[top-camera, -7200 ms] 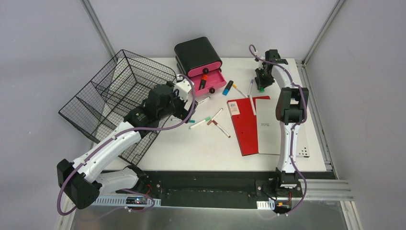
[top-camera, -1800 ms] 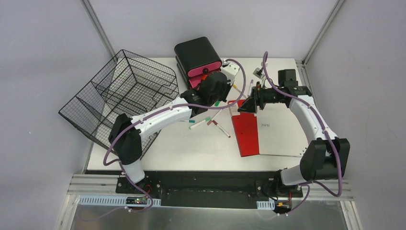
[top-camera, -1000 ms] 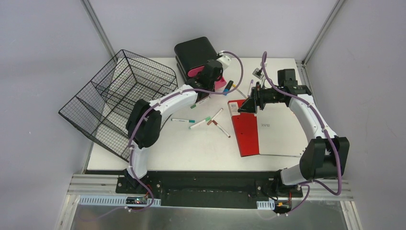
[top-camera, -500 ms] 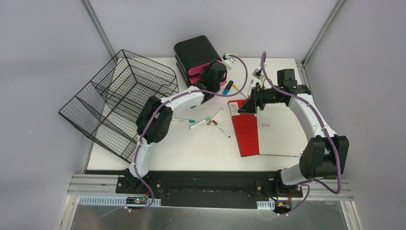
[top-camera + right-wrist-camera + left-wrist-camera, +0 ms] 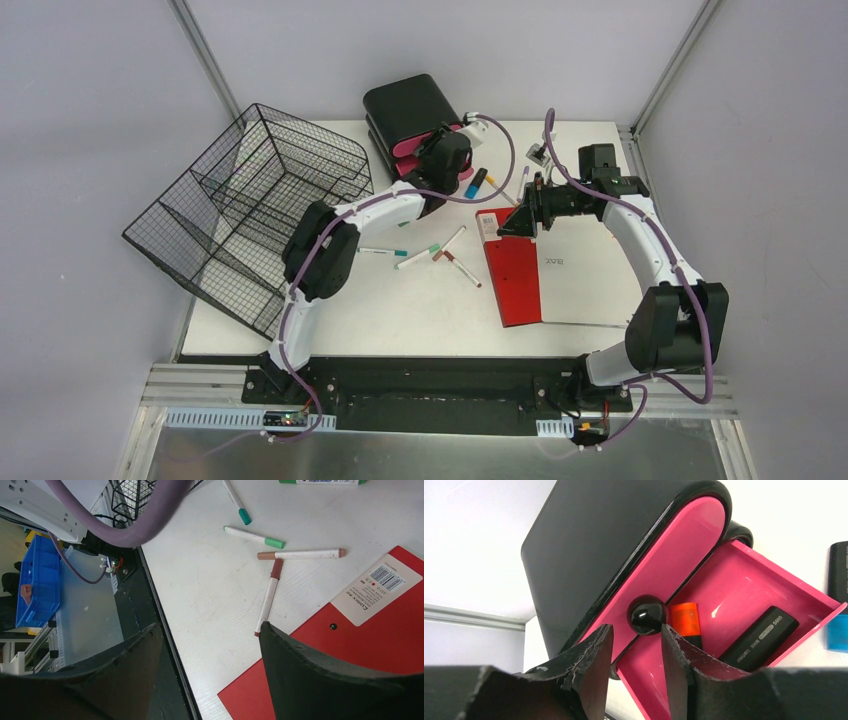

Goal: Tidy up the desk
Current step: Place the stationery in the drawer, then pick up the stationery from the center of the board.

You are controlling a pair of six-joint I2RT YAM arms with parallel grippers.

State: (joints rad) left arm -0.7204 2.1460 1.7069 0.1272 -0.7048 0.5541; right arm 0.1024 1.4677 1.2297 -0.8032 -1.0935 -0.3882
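Now left fingers [image 5: 599,647] stand partly spread, drawer knob [image 5: 647,615] just ahead between them, prob. lined up to work the pink drawer [image 5: 744,592] w/ 2 markers [image 5: 759,635] inside. Right fingers [image 5: 282,647] spread wide, empty; table [image 5: 210,580] below both.

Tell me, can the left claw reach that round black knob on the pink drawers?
Probably yes: the knob sits just beyond the gap of the left claw, its fingers apart, nothing between.
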